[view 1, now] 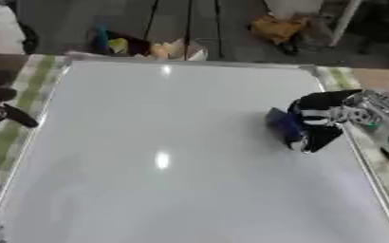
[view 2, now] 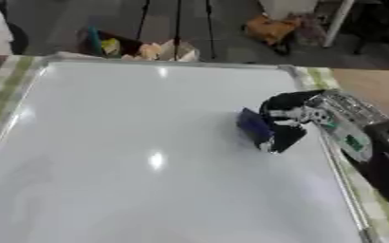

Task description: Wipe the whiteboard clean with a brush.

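Whiteboard (view 1: pixel 164 156) fills pretty much the whole view, lying flat on the desk (view 1: pixel 15 128), which peeks out as a striped greenish strip along the left side and again past the right edge. Its surface looks plain white with a couple of bright light reflections on it, and no marks can be made out on it.

Brush (view 2: pixel 254 126) is a small dark blue block sitting on the right part of the board, roughly halfway up, a bit in from the metal frame. The right hand (view 2: pixel 285 121) comes in from the right side with its silver-and-black forearm stretched over the frame, and its black fingers are curled around the brush, so it's clamped on it with the blue part sticking out toward the board's middle. The brush seems to be touching the board, though it's blurry enough that it's hard to be sure.

Over at the left edge of the left eye view there's a dark shape that looks like the left hand (view 1: pixel 7 114), hanging over the desk beside the board. Its fingers are apart.

Beyond the far edge of the board the floor (view 1: pixel 231 42) shows some clutter, including something yellow-orange (view 1: pixel 274 27).
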{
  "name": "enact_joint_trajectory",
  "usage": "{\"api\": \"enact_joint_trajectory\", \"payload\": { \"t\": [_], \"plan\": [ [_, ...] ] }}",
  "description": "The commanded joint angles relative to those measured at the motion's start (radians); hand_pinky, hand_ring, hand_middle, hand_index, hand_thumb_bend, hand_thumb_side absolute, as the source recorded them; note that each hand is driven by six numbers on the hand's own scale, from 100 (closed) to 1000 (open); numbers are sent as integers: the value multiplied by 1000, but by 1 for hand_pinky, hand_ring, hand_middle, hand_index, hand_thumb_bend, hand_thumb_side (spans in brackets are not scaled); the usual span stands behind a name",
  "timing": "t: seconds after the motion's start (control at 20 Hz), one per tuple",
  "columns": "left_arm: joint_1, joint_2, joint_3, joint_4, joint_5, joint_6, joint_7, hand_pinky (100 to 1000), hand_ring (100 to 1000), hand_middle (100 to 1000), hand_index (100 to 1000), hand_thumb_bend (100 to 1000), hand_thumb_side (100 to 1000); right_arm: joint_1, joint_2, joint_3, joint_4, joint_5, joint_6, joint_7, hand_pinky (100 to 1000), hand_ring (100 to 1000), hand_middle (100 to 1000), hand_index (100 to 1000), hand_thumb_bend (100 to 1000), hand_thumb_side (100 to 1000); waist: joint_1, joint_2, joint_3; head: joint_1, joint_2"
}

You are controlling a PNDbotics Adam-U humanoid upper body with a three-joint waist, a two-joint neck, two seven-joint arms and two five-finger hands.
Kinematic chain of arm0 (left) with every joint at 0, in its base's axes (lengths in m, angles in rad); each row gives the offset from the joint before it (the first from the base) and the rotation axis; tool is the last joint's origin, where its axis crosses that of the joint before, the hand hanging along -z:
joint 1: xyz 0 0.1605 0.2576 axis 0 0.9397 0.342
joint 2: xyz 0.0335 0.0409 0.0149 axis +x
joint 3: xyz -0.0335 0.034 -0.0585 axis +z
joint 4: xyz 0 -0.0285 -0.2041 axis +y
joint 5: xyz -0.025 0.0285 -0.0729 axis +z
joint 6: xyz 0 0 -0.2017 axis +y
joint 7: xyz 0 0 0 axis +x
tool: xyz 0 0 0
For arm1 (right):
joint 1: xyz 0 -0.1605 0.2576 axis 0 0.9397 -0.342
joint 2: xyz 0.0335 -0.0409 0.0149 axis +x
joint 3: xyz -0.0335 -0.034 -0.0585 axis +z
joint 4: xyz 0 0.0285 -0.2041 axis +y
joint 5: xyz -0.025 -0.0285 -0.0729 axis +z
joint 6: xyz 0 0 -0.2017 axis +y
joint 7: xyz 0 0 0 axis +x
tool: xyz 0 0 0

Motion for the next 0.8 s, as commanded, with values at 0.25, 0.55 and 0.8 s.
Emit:
{"api": "enact_joint_trajectory", "payload": {
  "t": [0.25, 0.55, 0.8],
  "plan": [
    [-7, 2, -4, -18, 0, 1, -3, 421, 806, 682, 636, 100, 922, -20, -13, -10, 10, 5, -2, -14, 766, 846, 774, 111, 100, 656, 2, -21, 0, -5, -13],
    [-7, 2, -4, -18, 0, 2, -4, 421, 807, 682, 636, 100, 922, -18, -12, -8, 11, 3, -3, -17, 765, 847, 774, 111, 100, 659, 0, -20, -1, -3, -14],
    [-9, 2, -5, -18, 0, 3, -5, 421, 807, 682, 636, 100, 923, -7, -17, 5, -7, -10, -10, -11, 761, 832, 724, 109, 100, 630, -1, -20, -1, -3, -13]
  ]
}}
